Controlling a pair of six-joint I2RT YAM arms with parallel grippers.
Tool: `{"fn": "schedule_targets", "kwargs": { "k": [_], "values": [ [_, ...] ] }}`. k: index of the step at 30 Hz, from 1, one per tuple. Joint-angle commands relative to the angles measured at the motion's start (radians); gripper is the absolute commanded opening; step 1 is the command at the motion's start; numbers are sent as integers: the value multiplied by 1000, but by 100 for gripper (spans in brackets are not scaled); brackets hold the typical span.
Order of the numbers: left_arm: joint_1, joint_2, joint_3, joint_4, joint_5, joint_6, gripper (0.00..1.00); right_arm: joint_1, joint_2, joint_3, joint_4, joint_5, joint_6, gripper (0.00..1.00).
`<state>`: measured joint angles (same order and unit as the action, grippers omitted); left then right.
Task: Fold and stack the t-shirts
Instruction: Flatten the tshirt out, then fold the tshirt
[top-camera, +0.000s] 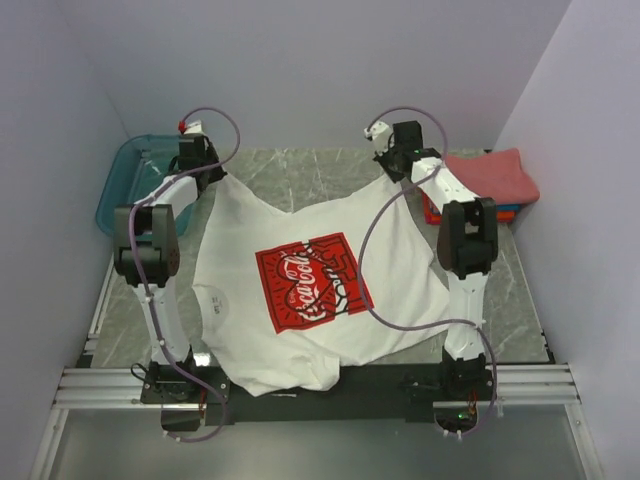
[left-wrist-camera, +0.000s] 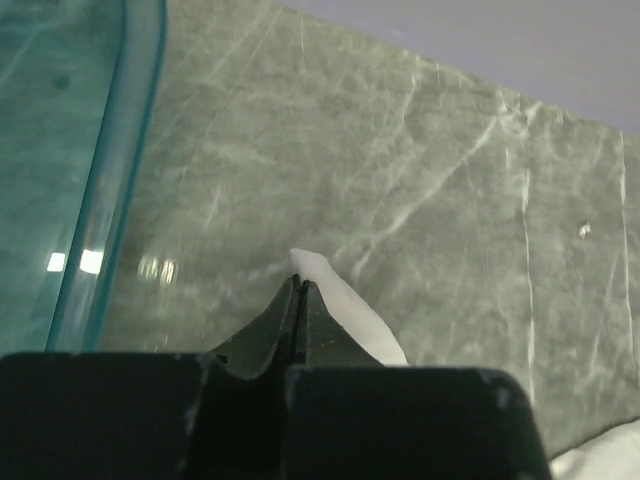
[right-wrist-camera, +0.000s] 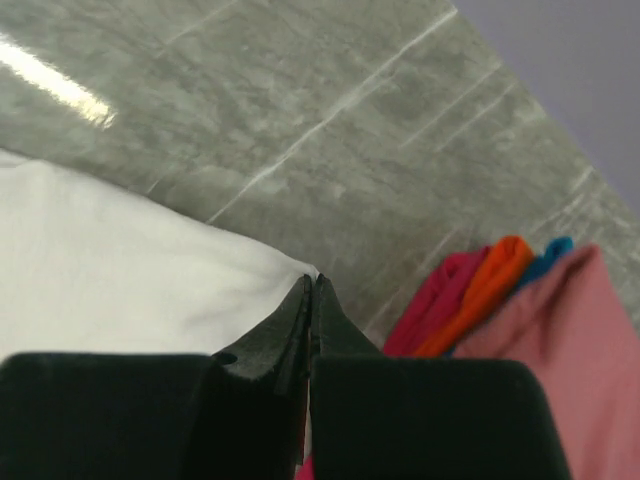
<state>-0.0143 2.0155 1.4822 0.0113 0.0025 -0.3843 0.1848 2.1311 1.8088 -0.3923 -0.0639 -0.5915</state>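
White tee (top-camera: 240, 330), with a red square chest print (top-camera: 312, 282) carrying white lettering and black line pattern. Bench (top-camera: 300, 175) grey-green marble with pale veins. Bin (top-camera: 115, 190) translucent teal. Folded coral-red tee (top-camera: 490, 175), orange tee (right-wrist-camera: 490, 285), blue tee (right-wrist-camera: 550, 252). Left end effector (left-wrist-camera: 298, 285) and right end effector (right-wrist-camera: 313, 282) black. Walls (top-camera: 320, 60) pale lavender.

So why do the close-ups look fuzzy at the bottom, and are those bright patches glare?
Left wrist: the left gripper sits too close to the lens, so it is soft; light spots gleam beside the teal bin. Right wrist: a glare streak crosses the table, and the folded tees blur. Top view: even light on the white tee.
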Motion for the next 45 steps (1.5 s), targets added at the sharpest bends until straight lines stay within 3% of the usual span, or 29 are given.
{"fn": "schedule_targets", "kwargs": {
  "k": [1,6,17,23,32,45],
  "values": [
    [5,32,219,46,1,18,0,19,97,239,-19,62,-22,0],
    [8,199,467,-62,1,25,0,21,222,397,-16,156,-56,0],
    [34,302,622,-99,48,5,0,19,237,365,96,211,-41,0],
    [37,198,500,-28,109,13,0,-2,167,268,127,170,-4,0],
    [60,-35,172,98,160,9,0,-25,90,170,130,119,33,0],
    [79,-250,-108,139,175,18,0,-68,30,86,139,84,70,0]
  ]
}}
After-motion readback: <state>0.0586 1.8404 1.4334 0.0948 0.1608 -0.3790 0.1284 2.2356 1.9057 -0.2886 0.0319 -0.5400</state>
